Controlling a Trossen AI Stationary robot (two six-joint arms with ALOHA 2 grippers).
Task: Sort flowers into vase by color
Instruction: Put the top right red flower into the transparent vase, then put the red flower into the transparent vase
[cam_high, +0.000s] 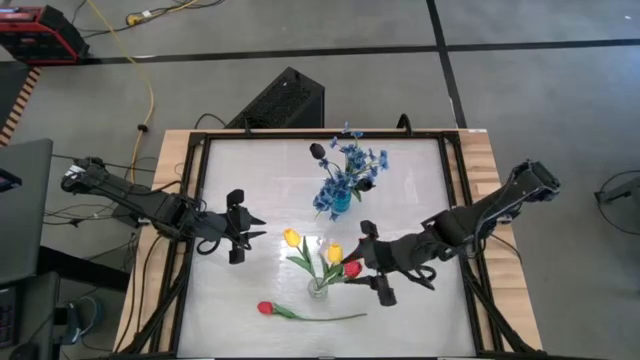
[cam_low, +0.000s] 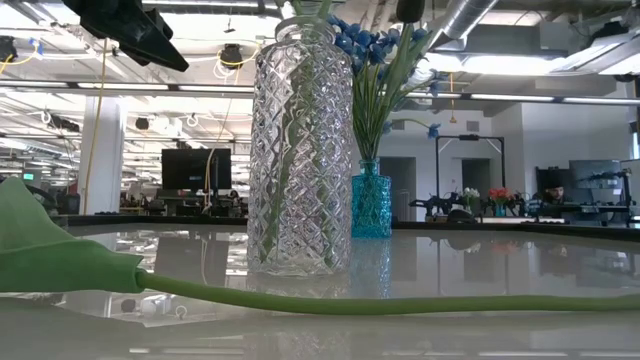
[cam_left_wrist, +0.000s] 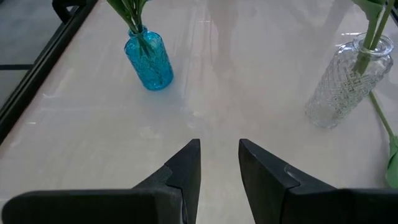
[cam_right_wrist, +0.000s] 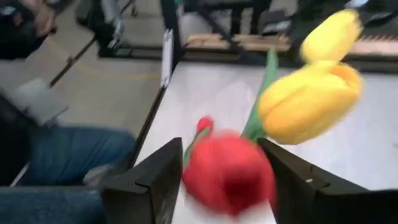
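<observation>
Right pincer (cam_high: 366, 262) sits just beside the mouth of the clear diamond-cut glass vase (cam_high: 318, 288), fingers spread wide with a red tulip head (cam_right_wrist: 229, 172) between them. Can't tell whether the fingers actually touch the bloom or are apart around it; I'd read it as feeding or releasing the flower into the vase. The head is level with two yellow tulip heads (cam_high: 291, 238) whose stems already stand in that vase, so red and yellow appear to share this container while blue goes elsewhere. A second red tulip with a long thin green stem (cam_high: 266, 308) lies flat on the glossy white tabletop (cam_high: 420, 180) near the vase; the low view shows its stem running across in front of the glass, so it's reachable but not yet sorted. Further back, the small turquoise glass bottle vase (cam_high: 340, 203) holds the blue small-blossom sprays (cam_high: 352, 163) and dark near-black buds (cam_high: 317, 151), so that group looks done. Left pincer (cam_high: 243, 228) hovers over bare tabletop, well apart from both vases, fingers slightly apart and holding nothing; it's parked clear of the right arm's workspace. Risk: the tall clear vase is already loaded, so a sideways nudge from the right arm could tip it or drag the yellow stems.
</observation>
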